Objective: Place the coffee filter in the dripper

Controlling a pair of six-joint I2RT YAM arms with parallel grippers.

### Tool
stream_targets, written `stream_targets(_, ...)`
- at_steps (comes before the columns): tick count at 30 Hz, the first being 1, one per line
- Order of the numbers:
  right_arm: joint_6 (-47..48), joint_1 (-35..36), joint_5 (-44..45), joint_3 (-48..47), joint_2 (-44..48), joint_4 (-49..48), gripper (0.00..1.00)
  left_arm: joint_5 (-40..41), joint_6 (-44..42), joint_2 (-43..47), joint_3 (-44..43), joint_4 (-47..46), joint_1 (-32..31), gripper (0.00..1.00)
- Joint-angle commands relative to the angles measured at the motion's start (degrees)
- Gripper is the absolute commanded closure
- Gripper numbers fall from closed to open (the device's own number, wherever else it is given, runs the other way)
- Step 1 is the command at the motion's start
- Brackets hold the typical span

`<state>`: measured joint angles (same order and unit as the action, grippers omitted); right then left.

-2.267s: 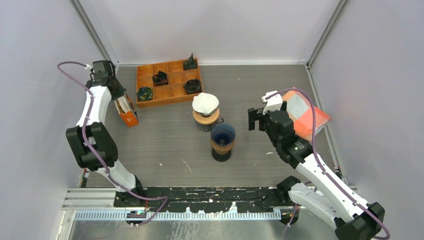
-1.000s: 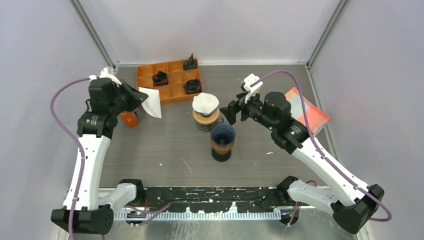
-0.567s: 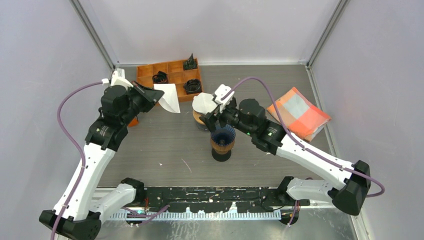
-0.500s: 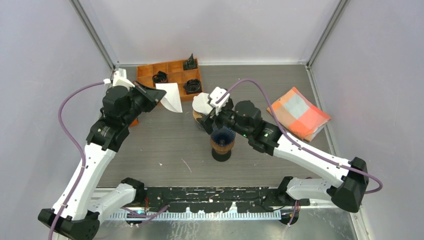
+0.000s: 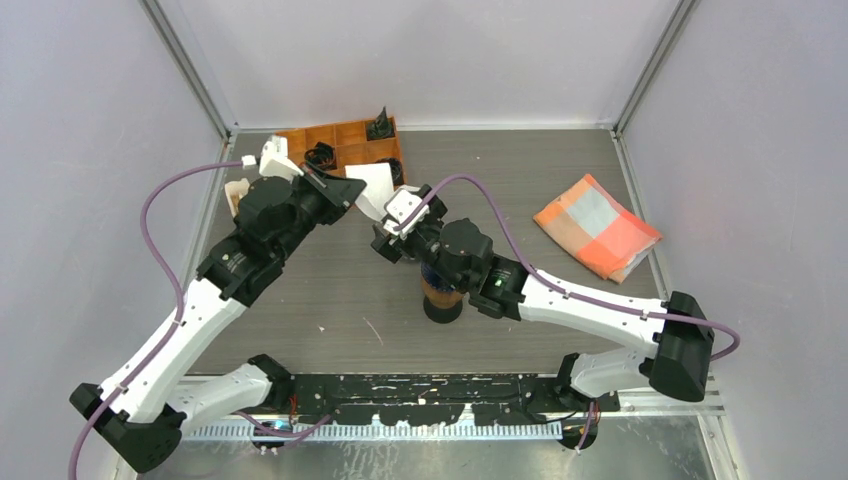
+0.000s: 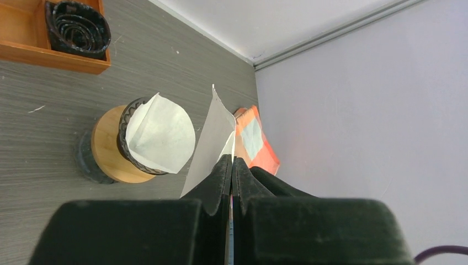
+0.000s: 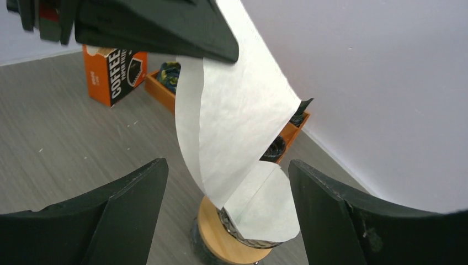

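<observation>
Top view: at upper centre-left, the left end effector [image 5: 352,190] holds a white paper coffee filter [image 5: 374,188] above the grey tabletop [image 5: 300,290].

Left wrist view: its jaws are clamped on the filter's edge. The wood-collared dripper [image 6: 107,146] at centre left is already lined.

Right wrist view: the right end effector [image 7: 227,165] is spread wide around the filter. This looks like a handover, so its jaws must close before the left lets go.

Holds the white coffee filter [image 5: 373,192] pinched in the left pincer [image 5: 356,190], just beside the right pincer [image 5: 387,243], near the orange tray [image 5: 296,136] on the desk [image 5: 330,290].
</observation>
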<state>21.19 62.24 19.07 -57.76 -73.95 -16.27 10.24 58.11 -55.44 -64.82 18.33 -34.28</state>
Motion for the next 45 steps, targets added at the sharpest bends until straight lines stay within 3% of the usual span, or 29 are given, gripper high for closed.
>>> stream_targets(1,3.4,1.2,6.3,-2.7,-0.3,-10.4,0.15,3.8,-0.6,-1.1,-1.7,-5.2,-2.3,1.00)
stream_targets(10,5.4,1.5,11.7,-2.3,-2.0,-14.2,0.20,5.5,-1.8,-3.0,-3.1,-5.6,-5.5,1.00)
stream_targets(30,9.6,2.8,18.9,0.2,-4.9,-16.4,0.44,5.9,-1.7,-3.6,-3.5,-5.7,-7.8,1.00)
stream_targets(34,9.2,2.8,18.9,1.0,-4.0,-16.1,0.56,5.8,-1.7,-3.3,-3.4,-5.7,-7.8,1.00)
stream_targets(42,7.4,2.8,18.2,0.3,-1.7,-12.1,0.93,4.7,-1.8,-2.7,-2.7,-6.6,-7.7,1.00)
stream_targets(45,6.1,2.8,18.3,-0.4,-1.0,-9.8,0.99,4.5,-2.4,-2.2,-2.2,-7.8,-7.8,1.00)
